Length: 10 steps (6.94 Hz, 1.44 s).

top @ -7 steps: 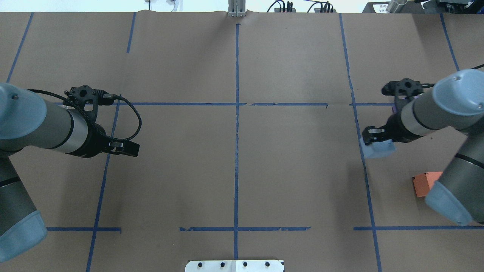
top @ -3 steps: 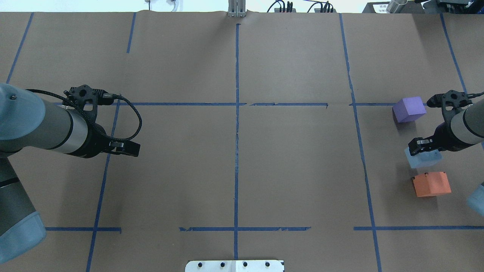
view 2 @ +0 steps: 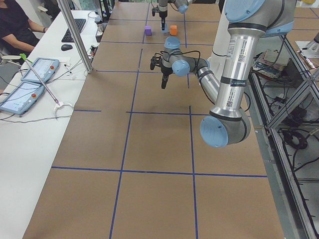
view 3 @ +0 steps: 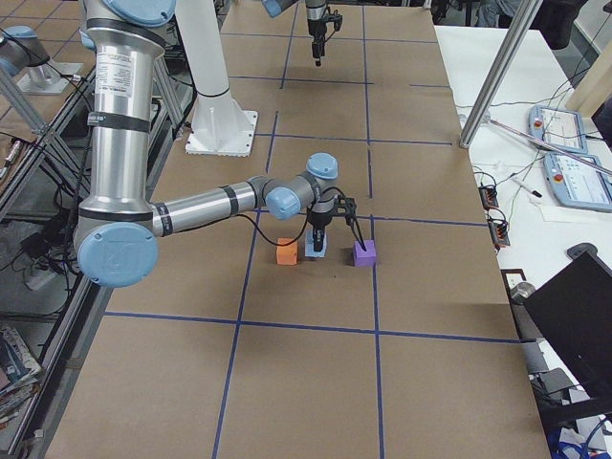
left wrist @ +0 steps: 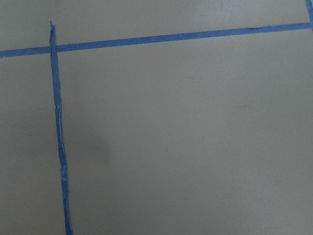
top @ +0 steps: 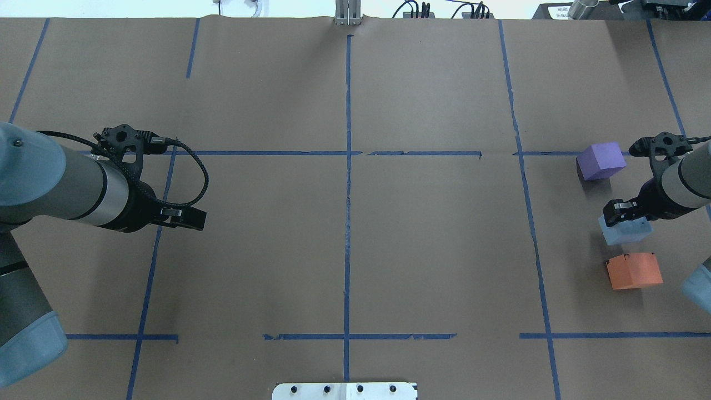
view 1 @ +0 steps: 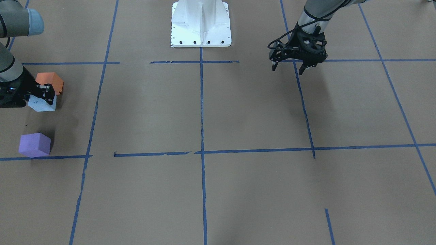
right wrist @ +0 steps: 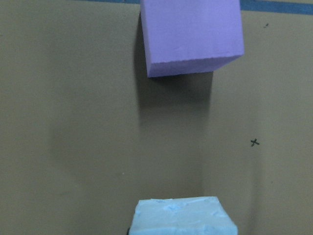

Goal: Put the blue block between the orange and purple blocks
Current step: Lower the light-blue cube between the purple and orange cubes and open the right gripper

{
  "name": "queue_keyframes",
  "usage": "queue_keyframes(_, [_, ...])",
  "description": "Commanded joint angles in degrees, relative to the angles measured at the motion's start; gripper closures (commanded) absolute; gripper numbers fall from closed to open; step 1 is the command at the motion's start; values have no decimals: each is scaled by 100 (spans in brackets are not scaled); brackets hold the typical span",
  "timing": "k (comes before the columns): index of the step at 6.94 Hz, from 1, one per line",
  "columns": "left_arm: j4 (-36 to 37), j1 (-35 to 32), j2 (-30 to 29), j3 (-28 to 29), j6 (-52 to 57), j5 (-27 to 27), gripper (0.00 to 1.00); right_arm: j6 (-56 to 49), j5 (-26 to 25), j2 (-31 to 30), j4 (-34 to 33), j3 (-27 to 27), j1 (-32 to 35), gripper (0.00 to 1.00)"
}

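Observation:
The light blue block (top: pixel 625 230) sits between the purple block (top: pixel 601 160) and the orange block (top: pixel 634 270) at the table's right side. My right gripper (top: pixel 621 216) is shut on the blue block from above, low over the table. In the front view the blue block (view 1: pixel 42 103) is close to the orange block (view 1: pixel 50 81), with the purple block (view 1: pixel 34 144) farther off. The right wrist view shows the blue block (right wrist: pixel 181 218) at the bottom and the purple block (right wrist: pixel 190 36) ahead. My left gripper (view 1: pixel 287 68) is open and empty above the paper.
Brown paper with blue tape lines (top: pixel 347 183) covers the table. The robot's white base (view 1: pixel 201 23) stands at the near middle edge. The left wrist view shows only paper and tape (left wrist: pixel 58 127). Side tables with tablets (view 2: pixel 30 79) flank the far edge.
My right gripper carried the blue block to the right, from beside the tape line to the gap between the purple and orange blocks. The left arm has not moved.

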Motion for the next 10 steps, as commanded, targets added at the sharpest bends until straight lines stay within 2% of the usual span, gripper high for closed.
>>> queue_keyframes(1, [12, 0, 0, -21, 0, 0, 0, 29, -6, 151, 0, -197, 3, 86])
queue_keyframes(3, [29, 0, 9, -65, 0, 0, 0, 21, -6, 406, 0, -505, 21, 80])
queue_keyframes(4, [38, -9, 9, -100, 0, 0, 0, 12, -6, 398, 0, -506, 38, 69])
queue_keyframes(5, [47, 0, 17, -101, -9, 9, 0, 3, -15, 380, 0, -506, 73, 25])
queue_keyframes(6, [47, 0, 17, -101, -1, 0, 0, -6, -15, 363, 9, -497, 152, 0])
queue_keyframes(8, [56, -9, 148, -118, 26, 0, 0, -58, 133, 319, 9, -271, 615, 0])
queue_keyframes(9, [47, -44, 480, -240, 139, 0, 0, -198, 404, 206, 9, -86, 1062, 0])
queue_keyframes(10, [56, -253, 831, -337, 723, 0, 0, -1017, 964, 65, -61, -110, 1797, 0])
